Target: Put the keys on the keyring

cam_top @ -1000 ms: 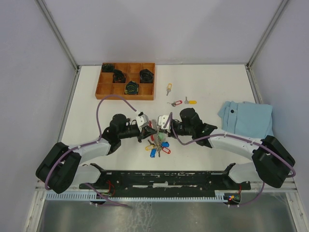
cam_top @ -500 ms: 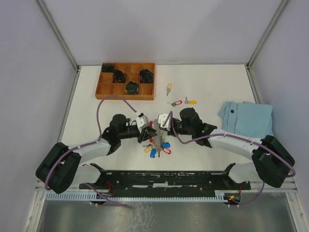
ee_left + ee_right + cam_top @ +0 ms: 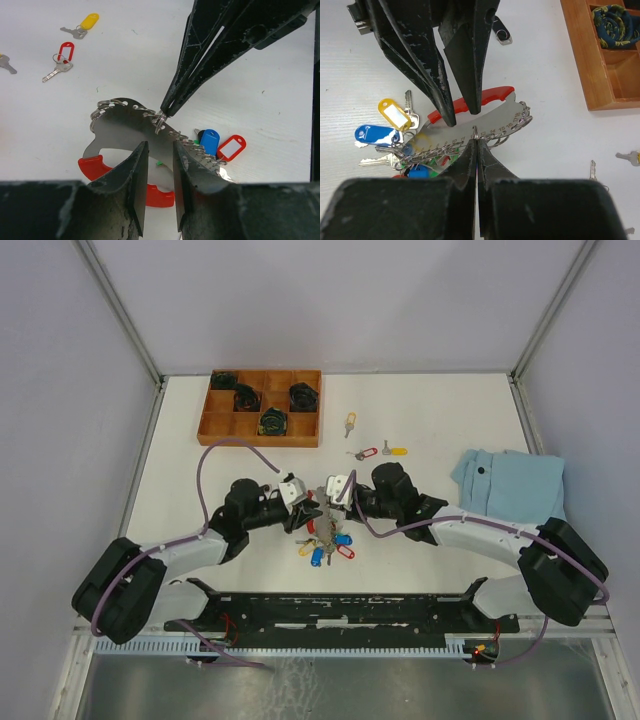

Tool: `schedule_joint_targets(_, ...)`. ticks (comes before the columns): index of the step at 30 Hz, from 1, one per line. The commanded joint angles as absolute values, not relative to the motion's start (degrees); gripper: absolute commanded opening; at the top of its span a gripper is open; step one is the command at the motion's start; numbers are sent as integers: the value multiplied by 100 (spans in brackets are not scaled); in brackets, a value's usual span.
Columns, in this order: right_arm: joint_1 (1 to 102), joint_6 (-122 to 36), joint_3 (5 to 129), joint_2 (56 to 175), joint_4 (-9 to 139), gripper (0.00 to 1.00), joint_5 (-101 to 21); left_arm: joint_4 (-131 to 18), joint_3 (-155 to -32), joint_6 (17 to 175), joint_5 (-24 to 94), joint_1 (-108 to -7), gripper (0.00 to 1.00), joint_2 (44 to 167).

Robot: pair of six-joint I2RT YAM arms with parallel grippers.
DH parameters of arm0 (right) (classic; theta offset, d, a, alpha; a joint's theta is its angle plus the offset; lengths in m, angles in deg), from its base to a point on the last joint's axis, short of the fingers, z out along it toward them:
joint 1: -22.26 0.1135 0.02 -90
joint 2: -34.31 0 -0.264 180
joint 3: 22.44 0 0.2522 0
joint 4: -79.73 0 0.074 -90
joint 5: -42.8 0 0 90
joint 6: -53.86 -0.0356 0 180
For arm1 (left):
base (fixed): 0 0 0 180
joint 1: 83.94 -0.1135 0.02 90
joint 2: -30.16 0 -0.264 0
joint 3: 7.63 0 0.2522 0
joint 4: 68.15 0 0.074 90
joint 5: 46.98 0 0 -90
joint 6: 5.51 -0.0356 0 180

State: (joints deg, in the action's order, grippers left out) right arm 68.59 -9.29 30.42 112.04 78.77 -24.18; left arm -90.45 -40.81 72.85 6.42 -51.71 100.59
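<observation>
The keyring (image 3: 326,531) lies between both arms: a grey metal plate (image 3: 127,125) lined with small rings, a red curved strap (image 3: 94,168) and several coloured tags (image 3: 393,114). My right gripper (image 3: 476,136) is shut on one small ring at the plate's edge; its tips (image 3: 165,108) show in the left wrist view. My left gripper (image 3: 160,150) is open, with its fingertips (image 3: 451,120) over the plate beside the strap and holding nothing. Loose keys lie farther back: one with a yellow tag (image 3: 350,421), one with a red tag (image 3: 365,453) and another yellow one (image 3: 397,451).
A wooden compartment tray (image 3: 305,432) with dark coiled items stands at the back left. A folded blue cloth (image 3: 510,485) lies at the right. A small black cylinder (image 3: 502,33) rests on the table beyond the left gripper.
My left gripper has opened and let go of the keyring. My right gripper is still closed on the small ring. The bunch has shifted slightly.
</observation>
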Motion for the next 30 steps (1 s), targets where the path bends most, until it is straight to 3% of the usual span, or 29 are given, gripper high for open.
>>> schedule_joint_targets(1, 6843, -914, 3092, 11191, 8223, 1, -2186, -9673, -4117, 7221, 731, -5175, 33, 10234)
schedule_joint_targets(19, 6841, -933, 3106, 11240, 8188, 1, -2032, -9898, -4427, 7102, -183, -5177, 28, 10731)
schedule_joint_targets(22, 6841, -942, 3118, 11270, 8188, 1, -2014, -9895, -4449, 7110, -291, -5175, 23, 10744)
schedule_joint_targets(26, 6841, -953, 3082, 11223, 8143, 1, -2143, -9743, -4478, 7065, -278, -5177, 4, 10738)
schedule_joint_targets(30, 6841, -1037, 2923, 11142, 8126, 4, -2577, -9186, -4580, 7062, 128, -5177, 3, 10627)
